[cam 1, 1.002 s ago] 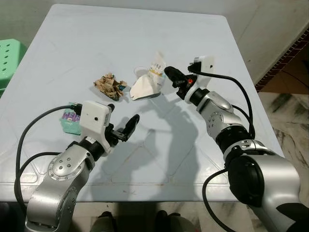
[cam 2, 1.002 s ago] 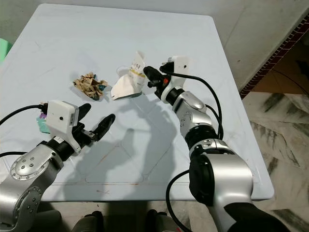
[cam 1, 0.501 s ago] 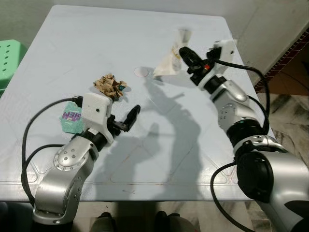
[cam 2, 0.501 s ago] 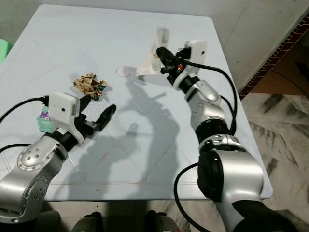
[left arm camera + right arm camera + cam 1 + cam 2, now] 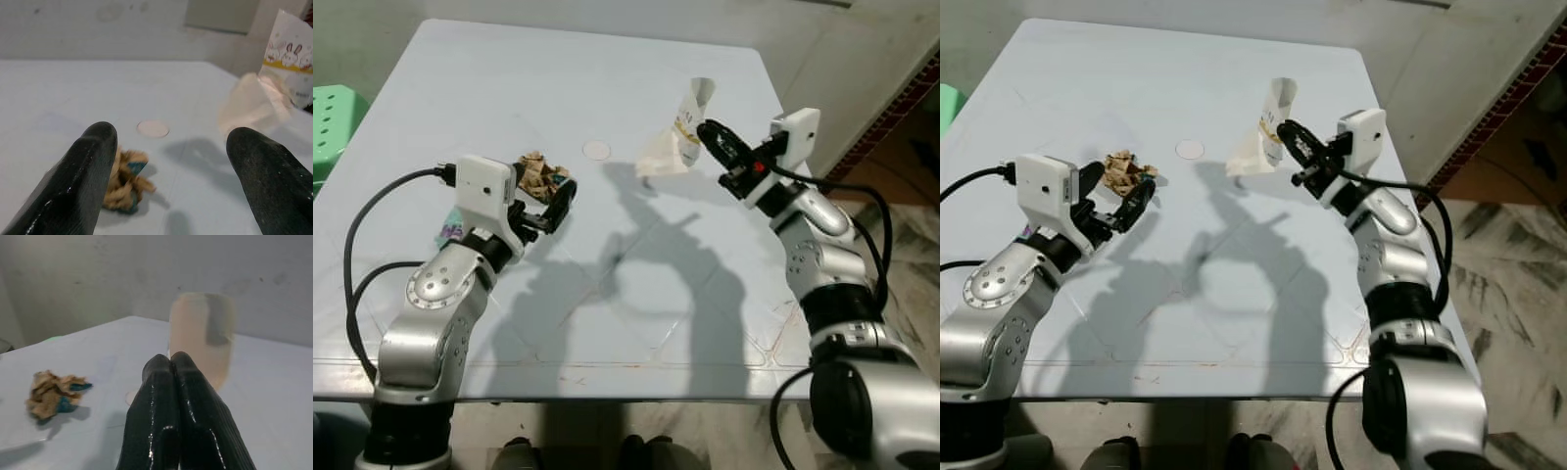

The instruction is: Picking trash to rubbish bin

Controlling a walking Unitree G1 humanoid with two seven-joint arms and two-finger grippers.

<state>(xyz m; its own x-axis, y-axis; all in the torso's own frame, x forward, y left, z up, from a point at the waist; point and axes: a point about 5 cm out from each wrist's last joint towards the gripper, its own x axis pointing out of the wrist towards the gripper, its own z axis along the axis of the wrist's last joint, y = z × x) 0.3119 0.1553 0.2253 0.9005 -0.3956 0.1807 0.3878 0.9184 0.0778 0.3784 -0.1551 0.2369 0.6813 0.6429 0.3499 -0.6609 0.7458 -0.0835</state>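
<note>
— Where is your right gripper [image 5: 705, 130] sitting, and what are you holding with it?

— You are holding the white paper wrapper [image 5: 676, 147] in it, fingers pressed together on the paper. It is hanging lifted off the counter [image 5: 636, 255], over the far right part, and its shadow is falling on the surface below. The wrapper is showing a yellow band with small rabbit figures in the left wrist view.

— And your left gripper [image 5: 560, 201]?

— You are keeping it spread wide, low over the counter on the left side. The crumpled brown paper wad [image 5: 537, 175], with a bit of teal in it, is lying just beyond the fingers; in the left wrist view it is sitting close beside one fingertip [image 5: 96, 147], and you cannot tell whether they are touching.

— Anything else lying near you?

— A teal packet [image 5: 451, 226] is lying on the counter, partly hidden under your left arm. A faint round ring mark [image 5: 596, 150] is showing between the wad and the wrapper. A green stool [image 5: 331, 117] is standing beyond the counter's left edge.
</note>
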